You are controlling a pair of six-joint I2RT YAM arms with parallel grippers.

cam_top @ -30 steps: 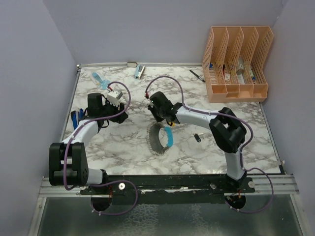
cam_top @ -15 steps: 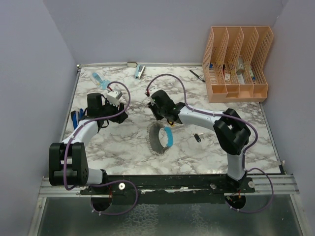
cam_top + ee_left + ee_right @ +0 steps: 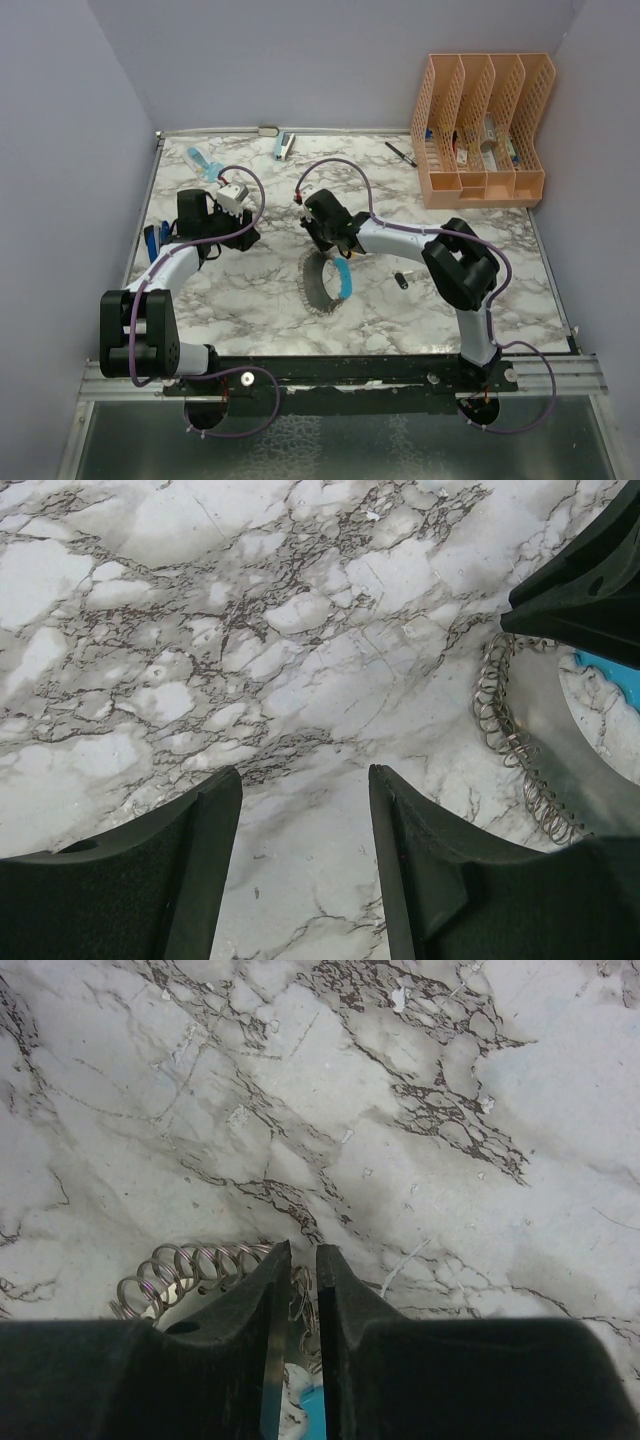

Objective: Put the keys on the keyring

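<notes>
Nipping tighter on the keyring (image 3: 185, 1272), right gripper (image 3: 303, 1256) (barely shifted), left gripper (image 3: 303, 774) unchanged, jaws released.

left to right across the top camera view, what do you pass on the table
blue-handled tool → left gripper → keyring → black key → orange file organizer
</notes>
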